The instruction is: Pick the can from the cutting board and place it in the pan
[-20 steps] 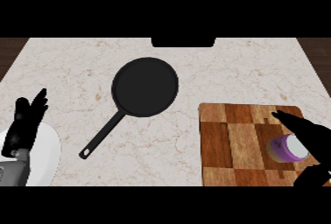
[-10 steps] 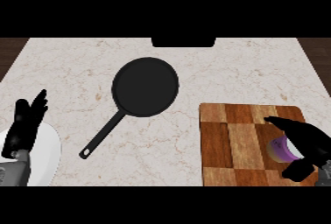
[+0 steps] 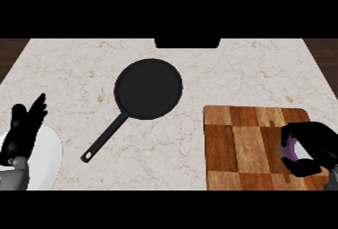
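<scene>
A purple can (image 3: 291,149) stands on the wooden cutting board (image 3: 241,147) at the right, mostly hidden by my right hand (image 3: 315,145), whose fingers and thumb curl round it. Only a sliver of the can's side and pale top shows. A black pan (image 3: 148,88) lies on the counter to the upper left of the board, its handle (image 3: 104,138) pointing down and left. My left hand (image 3: 25,127) rests open at the left edge, fingers up.
A white plate (image 3: 46,157) lies at the lower left, partly under my left forearm. A dark object (image 3: 187,43) sits at the counter's far edge. Marble counter spreads between the pan and the board.
My right hand has curled over the can, covering more of it than a second ago. The left hand, pan and board have not moved.
</scene>
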